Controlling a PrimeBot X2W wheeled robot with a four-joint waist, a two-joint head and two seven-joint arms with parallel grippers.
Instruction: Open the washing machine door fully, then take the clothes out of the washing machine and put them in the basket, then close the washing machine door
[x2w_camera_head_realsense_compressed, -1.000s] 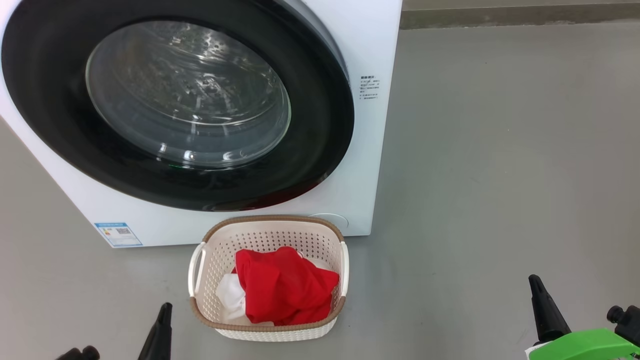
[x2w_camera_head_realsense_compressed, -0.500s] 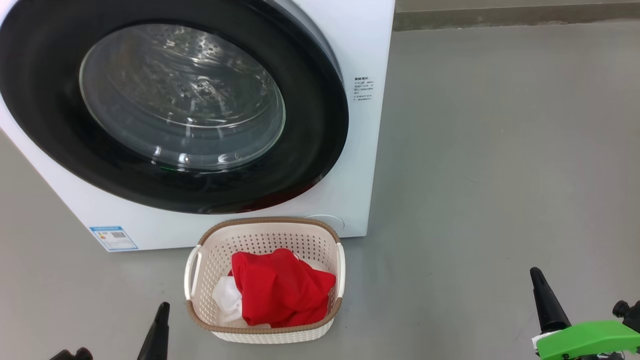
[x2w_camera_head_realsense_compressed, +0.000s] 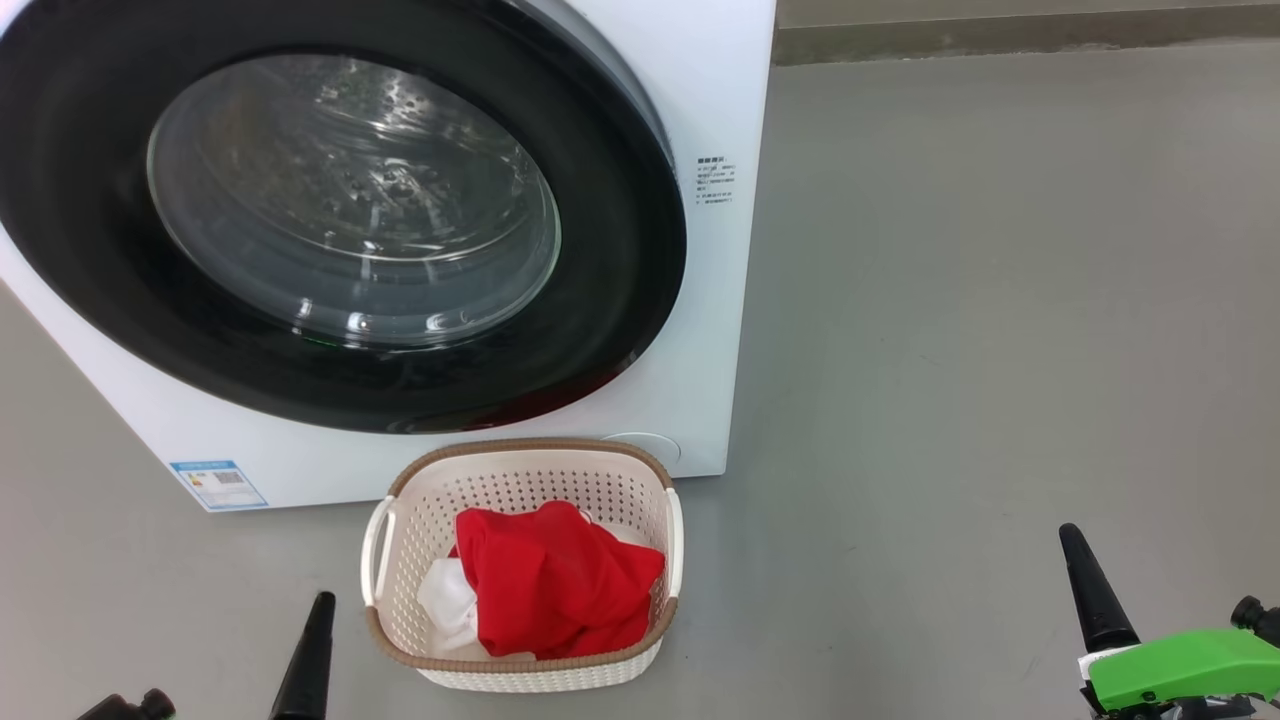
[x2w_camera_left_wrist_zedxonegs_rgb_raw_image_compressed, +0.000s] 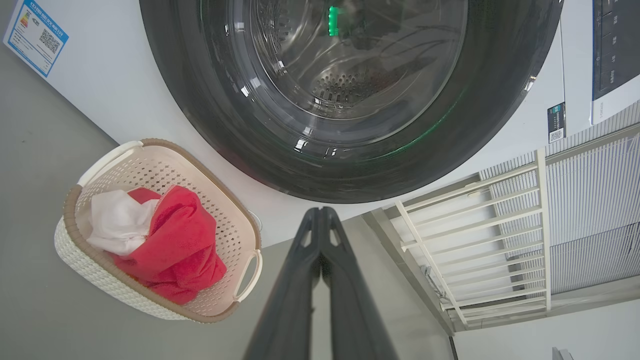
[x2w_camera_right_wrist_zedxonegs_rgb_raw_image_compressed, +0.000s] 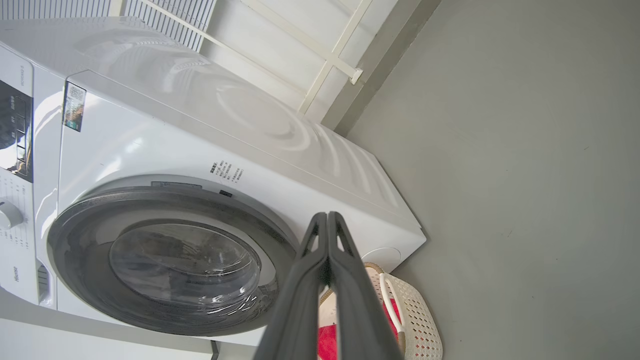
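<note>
A grey floor (x2w_camera_head_realsense_compressed: 1000, 300) runs to the far wall, and on it stands a white washer (x2w_camera_head_realsense_compressed: 720, 320), seen from above at its front. Its round door (x2w_camera_head_realsense_compressed: 350, 200), a wide glossy black rim around a bulging glass bowl, lies flush against the cabinet, with the steel drum showing dimly through the glass. Past the machine's side, the left wrist view takes in a white railing (x2w_camera_left_wrist_zedxonegs_rgb_raw_image_compressed: 475, 225). On the floor just in front of the washer, below the lower right of the door, sits the cream perforated basket (x2w_camera_head_realsense_compressed: 530, 443) with its brown rim, close to the machine's foot. The clothes (x2w_camera_head_realsense_compressed: 555, 590) lie heaped inside it, bright red fabric with a white panel on the left side of the pile. The left gripper (x2w_camera_head_realsense_compressed: 320, 605) is held well above the floor, away from the basket, its two dark fingers pressed together on nothing, as its own wrist view (x2w_camera_left_wrist_zedxonegs_rgb_raw_image_compressed: 320, 212) makes plain. The right gripper (x2w_camera_head_realsense_compressed: 1072, 535) hovers well off to the basket's right over the floor, fingers likewise together and empty (x2w_camera_right_wrist_zedxonegs_rgb_raw_image_compressed: 327, 217), with a green fitting (x2w_camera_head_realsense_compressed: 1180, 665) behind it. A blue-edged label (x2w_camera_head_realsense_compressed: 218, 483) marks the washer's lower left corner.
</note>
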